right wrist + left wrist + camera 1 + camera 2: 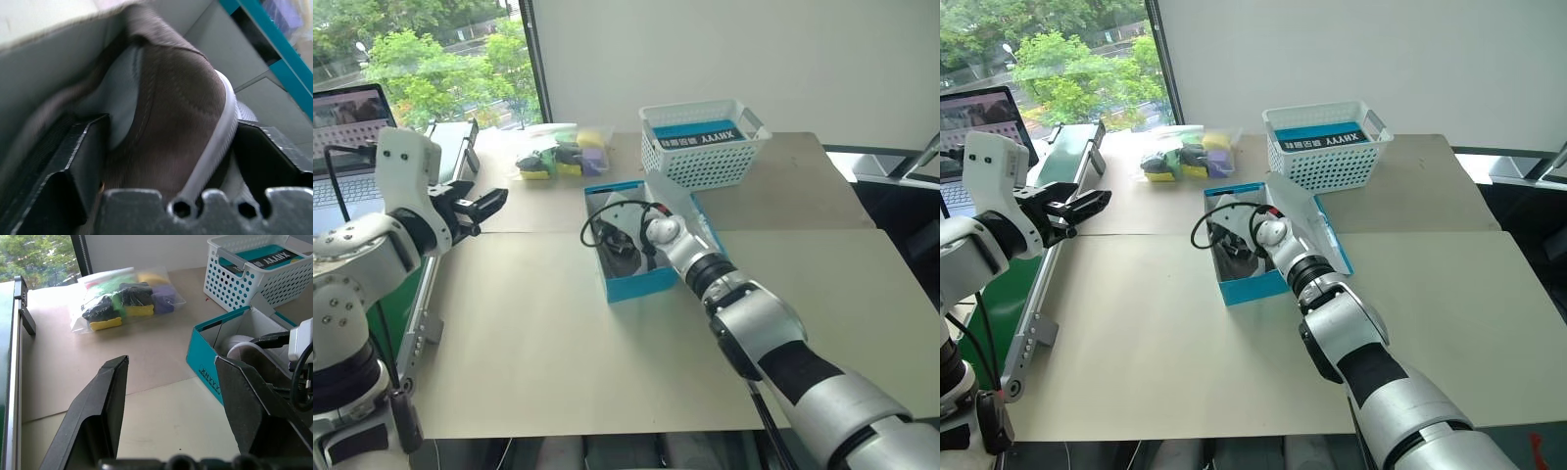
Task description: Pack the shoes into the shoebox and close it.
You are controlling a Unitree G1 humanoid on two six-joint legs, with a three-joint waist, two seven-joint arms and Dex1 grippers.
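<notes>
The beige flat desk carries everything. On it sits the bright blue rectangular cardboard shoebox, white inside, lid hinged up and leaning back on the right side — not yet closed. Beyond it a white lattice plastic basket, and off to the left a clear plastic bag of coloured blocks.

Risks, as I judge them:
- The right gripper is deep inside the box w/ its fingers spread wide, one on each side of a grey-brown knit sneaker w/ a pale sole rim. The shoe fills the gap between them, so pulling out carelessly could drag it back up or tip it out of place.
- A black cable loops from the wrist over the box opening; it could snag the box wall or the lid and shift the whole box.
- The lid stands just behind the right wrist — a backward swing of the arm could knock it or crease the hinge.
- If the shoe sits proud of the rim, the lid probably won't close flat. How many shoes are in — can't tell.

Left gripper: well apart from the box, off to its left, fingers parted about halfway, nothing between them, touching nothing.
</notes>
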